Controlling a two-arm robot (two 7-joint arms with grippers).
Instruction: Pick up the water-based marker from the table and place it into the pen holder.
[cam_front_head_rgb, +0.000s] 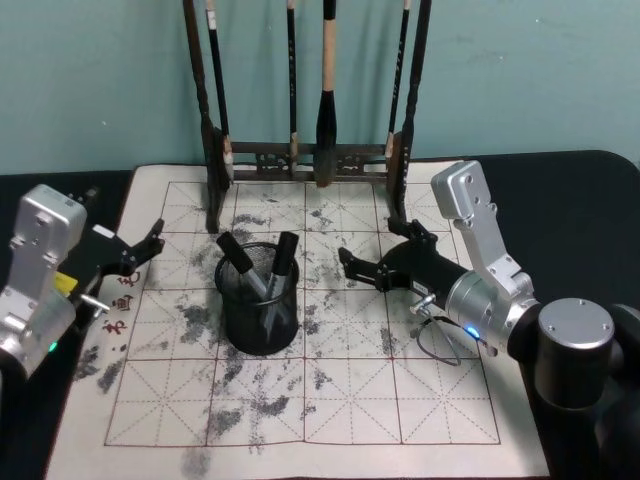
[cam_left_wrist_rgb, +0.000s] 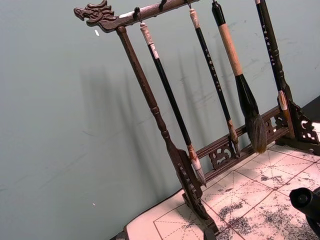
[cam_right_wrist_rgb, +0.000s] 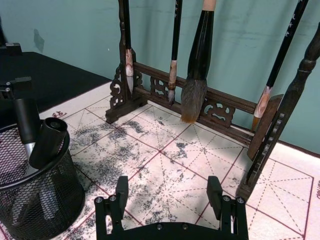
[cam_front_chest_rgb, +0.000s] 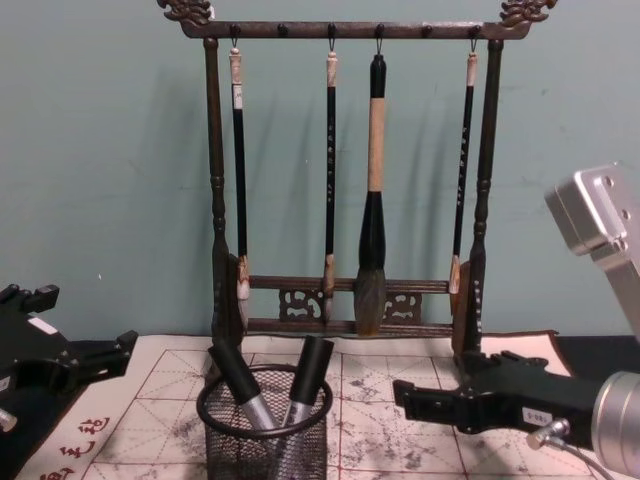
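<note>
markers (cam_front_head_rgb: 262, 268) in pen holder (cam_front_head_rgb: 259, 325), right gripper (cam_front_head_rgb: 372, 254) beside

Pen holder (cam_front_head_rgb: 258, 310): black wire mesh, matt, with a smooth solid rim. Brush rack (cam_front_chest_rgb: 350, 180): dark carved wood, slight sheen; gridded practice mat (cam_front_head_rgb: 340, 400): felt-like cloth, ink-smudged. Right gripper (cam_front_head_rgb: 367, 250): matt black plastic on a brushed silver metal arm.
</note>
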